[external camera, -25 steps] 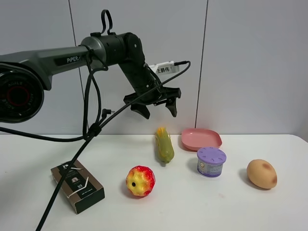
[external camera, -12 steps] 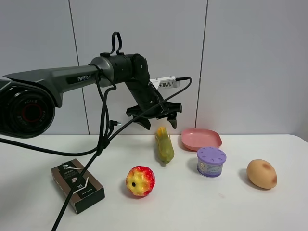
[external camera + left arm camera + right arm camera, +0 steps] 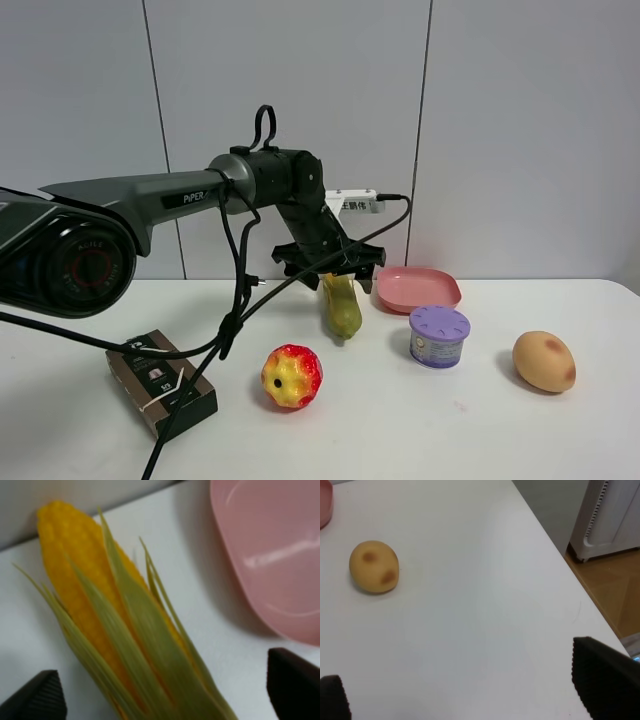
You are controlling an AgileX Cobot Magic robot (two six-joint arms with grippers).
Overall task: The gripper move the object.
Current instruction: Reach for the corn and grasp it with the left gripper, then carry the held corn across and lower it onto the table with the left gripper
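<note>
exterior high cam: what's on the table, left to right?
dark box → red-yellow toy fruit → toy corn → purple tub → potato. The pink plate is left out because its span overlaps the tub's.

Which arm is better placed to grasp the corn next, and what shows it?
Left. The left gripper hangs open just above the corn, a fingertip either side in its wrist view. The right gripper is high over the table, far from the corn.
</note>
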